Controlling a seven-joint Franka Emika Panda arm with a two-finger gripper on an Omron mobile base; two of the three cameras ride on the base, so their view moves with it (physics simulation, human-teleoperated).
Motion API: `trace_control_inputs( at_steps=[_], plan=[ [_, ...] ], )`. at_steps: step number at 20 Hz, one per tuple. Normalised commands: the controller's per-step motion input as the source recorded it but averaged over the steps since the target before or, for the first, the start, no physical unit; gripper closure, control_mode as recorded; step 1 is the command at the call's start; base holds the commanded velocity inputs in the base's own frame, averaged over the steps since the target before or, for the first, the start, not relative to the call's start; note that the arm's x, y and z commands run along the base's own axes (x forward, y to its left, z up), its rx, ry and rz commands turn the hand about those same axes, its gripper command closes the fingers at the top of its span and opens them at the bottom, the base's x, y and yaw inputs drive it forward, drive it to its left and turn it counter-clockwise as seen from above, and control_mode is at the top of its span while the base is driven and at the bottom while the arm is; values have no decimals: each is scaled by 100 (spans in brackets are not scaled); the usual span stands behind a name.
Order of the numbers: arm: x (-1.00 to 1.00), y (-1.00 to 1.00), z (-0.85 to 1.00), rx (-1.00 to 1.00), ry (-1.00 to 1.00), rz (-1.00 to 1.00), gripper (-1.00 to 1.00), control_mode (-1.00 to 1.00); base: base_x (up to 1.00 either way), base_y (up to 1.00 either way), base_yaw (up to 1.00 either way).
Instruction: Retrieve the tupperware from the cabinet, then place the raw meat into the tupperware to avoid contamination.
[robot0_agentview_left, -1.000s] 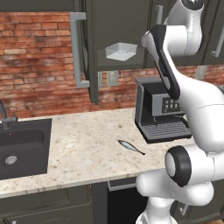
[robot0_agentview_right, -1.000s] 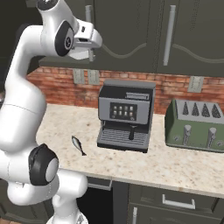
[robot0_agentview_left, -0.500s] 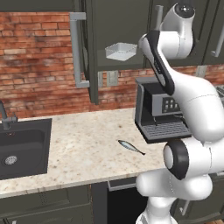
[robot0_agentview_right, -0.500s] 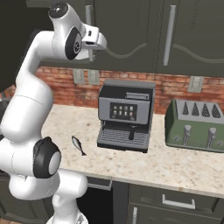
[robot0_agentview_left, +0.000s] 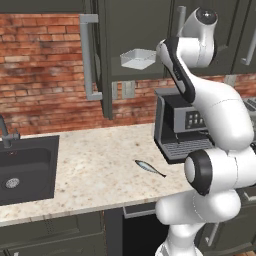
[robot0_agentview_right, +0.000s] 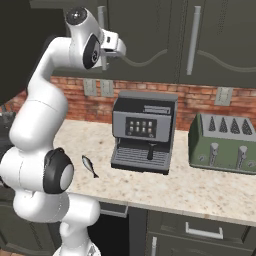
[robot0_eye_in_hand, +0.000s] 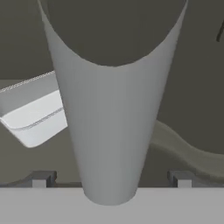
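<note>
The gripper stands with its jaws spread as wide as they go, one dark fingertip on each side of a cabinet door's grey bar handle; they straddle the handle without pinching it, and nothing is held. In the hand view the handle is a smooth, matte grey cylinder running up the middle, and the tupperware lies to its left on the shelf beyond.

Going left to right in the left base view: a dark square sink basin with a round drain is set into the pale speckled stone counter. Above, rough red brick backs the wall, and the cabinet, dark grey-green, has one door swung open edge-on, carrying a long grey bar handle of its own. On the open shelf sits the tupperware, shallow, rectangular, translucent whitish with thin raised walls. Below it on the counter lies the raw meat, a slender silvery fish with a pointed tail, just to the left of a boxy dark-and-silver coffee machine. In the right base view a green four-slot toaster stands beside that machine.

Since half a second ago the arm's upper joint has swung further toward the cabinet doors, while fish and container lie as they did.
</note>
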Motion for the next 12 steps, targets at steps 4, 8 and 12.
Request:
trace_control_inputs(
  at_steps=[4,8,12],
  plan=[
    [33,0,-7,0,-5,6,100,-100,0,0,0],
    [28,0,-8,0,-6,6,100,-100,0,0,0],
    [17,0,-7,0,-4,3,100,-100,0,0,0]
  ],
)
